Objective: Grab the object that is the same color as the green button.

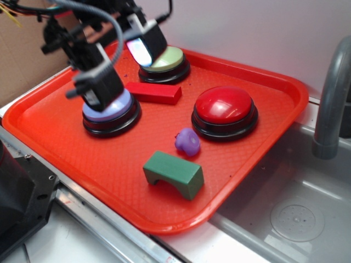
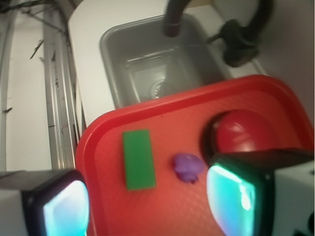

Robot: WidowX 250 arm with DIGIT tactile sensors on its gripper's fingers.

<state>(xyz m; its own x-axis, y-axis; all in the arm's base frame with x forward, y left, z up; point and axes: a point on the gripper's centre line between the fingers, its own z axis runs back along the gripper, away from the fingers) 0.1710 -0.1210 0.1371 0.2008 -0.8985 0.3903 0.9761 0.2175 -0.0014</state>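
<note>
Gripper (image 1: 122, 68) high over the back-left of the tray, jaws spread wide, nothing between them. One finger (image 1: 101, 82) hanging above the lavender-blue button (image 1: 111, 111), the other finger (image 1: 146, 45) above the green button (image 1: 166, 62), glowing pad faces turned inward. Black arm links and cables bunched behind, up at the top-left corner.

From the wrist view, same story: two pads (image 2: 229, 199) framing the bottom corners, wide open gap, green block and purple toy on the red tray floor in the middle.

Directly under the gap in the exterior view, flat red rectangular block (image 1: 154, 92) lying between the two smaller buttons. Green button at the back edge, pale lime dome on a black base. Lavender-blue button toward the left, also on black.

Further out, big red button (image 1: 225, 111) right of centre, showing in the wrist view just past the right pad. Small purple rounded toy (image 1: 187, 142) just in front of it, close to its base but whether touching, hard to tell.

And there, dark green arch block (image 1: 174, 173), near the front edge of the tray, standing on its two legs with the notch facing down, well apart from the gripper. In the wrist view, seen from above as a plain green rectangle (image 2: 139, 159), beside the purple toy, untouched.

Red tray (image 1: 49, 112) resting on the counter, steel sink (image 1: 296, 213) and grey faucet (image 1: 332, 104) off to the right.
</note>
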